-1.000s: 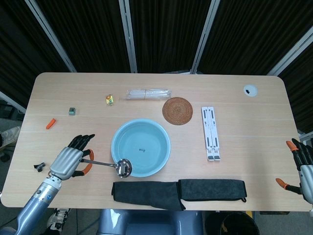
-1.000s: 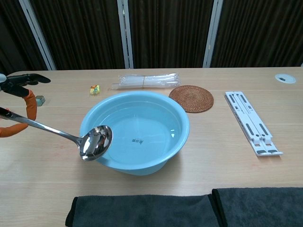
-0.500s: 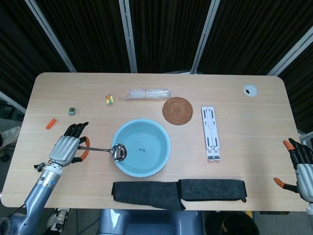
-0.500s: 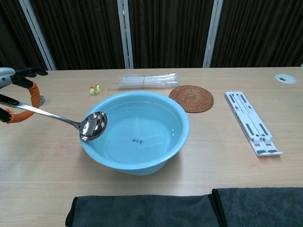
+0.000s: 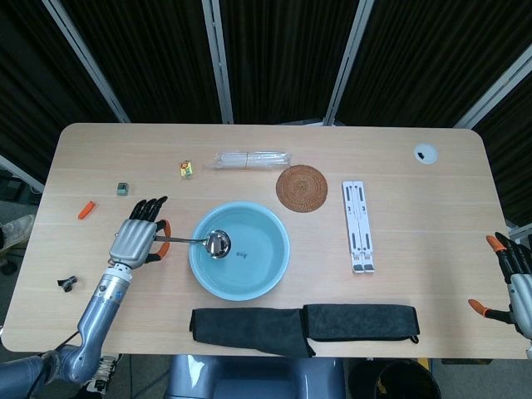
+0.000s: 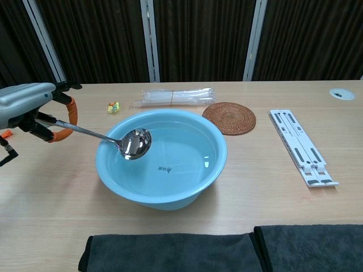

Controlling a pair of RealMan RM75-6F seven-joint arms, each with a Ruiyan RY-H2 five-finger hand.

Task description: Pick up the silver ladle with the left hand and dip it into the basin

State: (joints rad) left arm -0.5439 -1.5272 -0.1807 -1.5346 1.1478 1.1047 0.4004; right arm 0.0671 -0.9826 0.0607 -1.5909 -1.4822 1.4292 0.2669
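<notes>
My left hand (image 5: pixel 138 240) (image 6: pixel 31 106) grips the handle of the silver ladle (image 5: pixel 204 242) (image 6: pixel 116 139) at the left of the light blue basin (image 5: pixel 268 268) (image 6: pixel 193 181). The ladle's bowl hangs over the basin's left side, above the water inside the rim. My right hand (image 5: pixel 517 283) is at the table's right edge, far from the basin, fingers apart and holding nothing.
A woven round mat (image 5: pixel 302 188), a white folding stand (image 5: pixel 358 225) and a clear plastic packet (image 5: pixel 252 159) lie behind and right of the basin. Dark cloths (image 5: pixel 304 325) lie along the front edge. Small items (image 5: pixel 86 209) dot the left side.
My left hand has carried the ladle forward and to the right; its bowl went from outside the basin's front-left rim to over the water inside.
</notes>
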